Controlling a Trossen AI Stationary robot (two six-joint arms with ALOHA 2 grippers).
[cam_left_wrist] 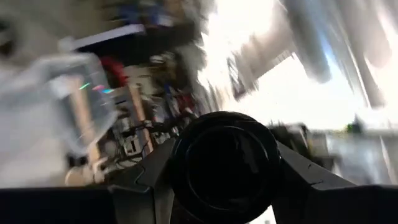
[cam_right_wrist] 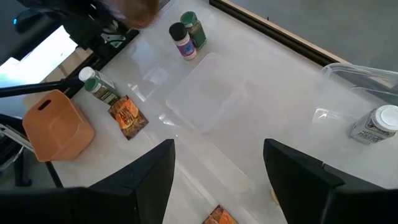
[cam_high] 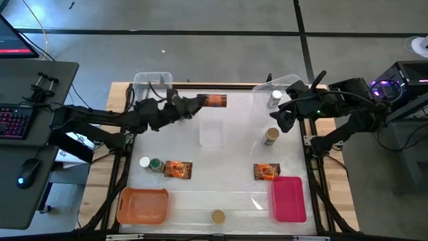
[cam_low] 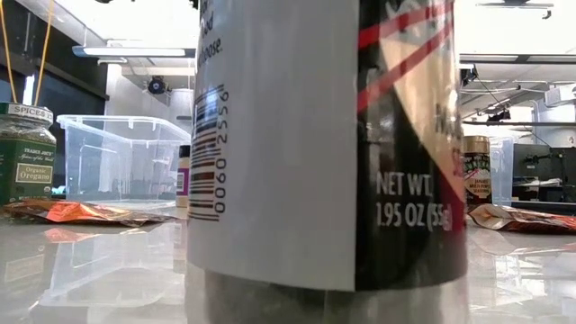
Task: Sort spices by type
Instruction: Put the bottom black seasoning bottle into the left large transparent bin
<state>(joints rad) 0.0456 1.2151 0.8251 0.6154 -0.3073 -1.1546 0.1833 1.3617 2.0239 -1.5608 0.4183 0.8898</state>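
Filling the left hand [cam_left_wrist: 224, 168], clenched round it, a dark-lidded cylindrical spice jar [cam_high: 212, 101] hangs beside the clear plastic tub [cam_high: 152, 84]; it needs a level, gentle release. Right hand [cam_right_wrist: 217, 180] waits, released.

Tabletop [cam_high: 234, 161]: white, glossy, reflective. Tubs [cam_low: 121, 157]: clear plastic. Packets [cam_high: 178, 170]: crinkled orange-red foil. Orange tray [cam_high: 142, 205], pink tray [cam_high: 289, 198]: matt plastic. Jar [cam_low: 324, 144]: glossy paper label.

"NET WT 1.95 OZ" on nearest jar [cam_low: 324, 144]
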